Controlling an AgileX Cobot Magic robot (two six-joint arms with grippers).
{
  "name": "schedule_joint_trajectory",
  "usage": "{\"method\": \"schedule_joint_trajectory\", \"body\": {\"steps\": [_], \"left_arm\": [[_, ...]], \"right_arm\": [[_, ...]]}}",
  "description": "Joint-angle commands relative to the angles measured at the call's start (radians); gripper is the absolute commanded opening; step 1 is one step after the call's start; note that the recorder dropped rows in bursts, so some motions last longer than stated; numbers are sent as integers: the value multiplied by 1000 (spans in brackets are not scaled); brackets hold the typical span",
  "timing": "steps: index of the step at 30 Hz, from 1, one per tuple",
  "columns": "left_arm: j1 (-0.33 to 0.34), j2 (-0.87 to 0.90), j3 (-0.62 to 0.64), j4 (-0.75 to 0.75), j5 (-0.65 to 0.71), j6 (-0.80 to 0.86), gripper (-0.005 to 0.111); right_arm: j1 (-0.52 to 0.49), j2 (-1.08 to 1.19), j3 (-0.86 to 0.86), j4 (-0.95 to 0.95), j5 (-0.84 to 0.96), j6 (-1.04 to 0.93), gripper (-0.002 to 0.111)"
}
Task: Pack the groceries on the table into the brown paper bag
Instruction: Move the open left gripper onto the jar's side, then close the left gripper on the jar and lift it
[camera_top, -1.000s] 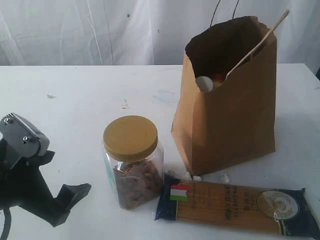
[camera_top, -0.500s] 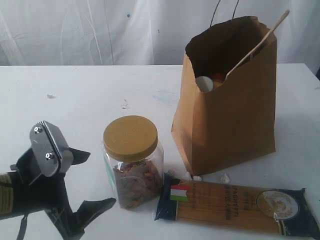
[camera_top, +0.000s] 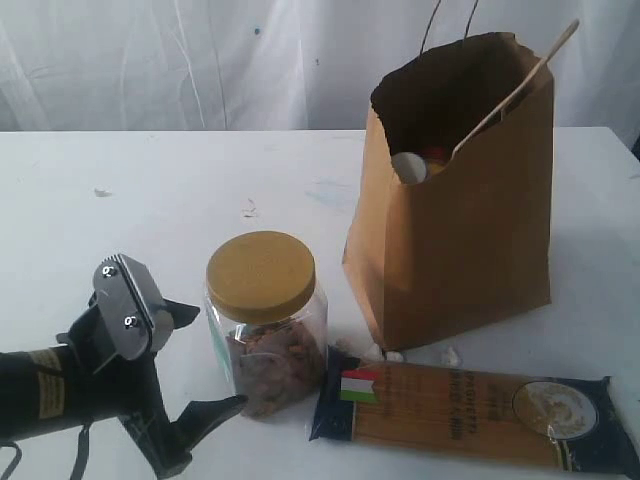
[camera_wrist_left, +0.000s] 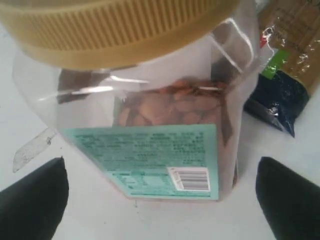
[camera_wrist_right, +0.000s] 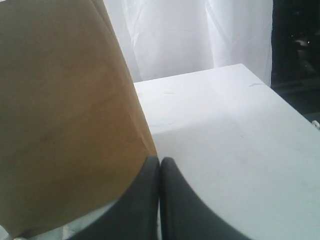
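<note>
A clear jar with a gold lid stands on the white table, nuts inside. My left gripper is open just to its left, one black finger behind and one in front. In the left wrist view the jar's teal label fills the space between the two fingers, which stand apart from its sides. The long spaghetti packet lies to the jar's right. The brown paper bag stands behind it. My right gripper is shut and empty beside the bag.
A paper handle and a white round thing show in the bag's open mouth. White crumbs lie at the bag's foot. White curtains hang behind the table. The packet's dark end lies close to the jar.
My left gripper has swung in from the left edge toward the jar, staying open, and its fingers now flank the jar's left side. Jar, packet and bag have not moved.
</note>
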Motion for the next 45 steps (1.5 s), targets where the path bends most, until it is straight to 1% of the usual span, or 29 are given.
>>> {"method": "schedule_joint_trajectory", "body": {"steps": [1,6,13,16,22,25,27,28,30,32,34,35,40,42,45], "left_arm": [[-4,54,-43,-12,-12,12,105],[-4,96,-87,-3,-17,12,105],[-4,144,-134,112,-14,10,105],[-4,156,-144,135,-7,13,105],[-4,163,-146,124,21,42,105],[-4,163,-146,69,49,39,102],[-4,163,-146,11,67,39,93],[-4,163,-146,-23,79,39,85],[-4,163,-146,-63,108,36,64],[-4,163,-146,-60,152,36,36],[-4,163,-146,-60,190,36,4],[-4,163,-146,-57,209,38,1],[-4,163,-146,-71,274,-30,1],[-4,161,-146,-97,285,-89,1],[-4,159,-146,-104,288,-238,1]], "right_arm": [[-5,-6,5,-5,-2,2,0],[-5,-6,5,-5,-2,2,0],[-5,-6,5,-5,-2,2,0],[-5,-6,5,-5,-2,2,0],[-5,-6,5,-5,-2,2,0],[-5,-6,5,-5,-2,2,0],[-5,-6,5,-5,-2,2,0],[-5,-6,5,-5,-2,2,0],[-5,-6,5,-5,-2,2,0],[-5,-6,5,-5,-2,2,0],[-5,-6,5,-5,-2,2,0],[-5,-6,5,-5,-2,2,0],[-5,-6,5,-5,-2,2,0],[-5,-6,5,-5,-2,2,0],[-5,-6,5,-5,-2,2,0]]}}
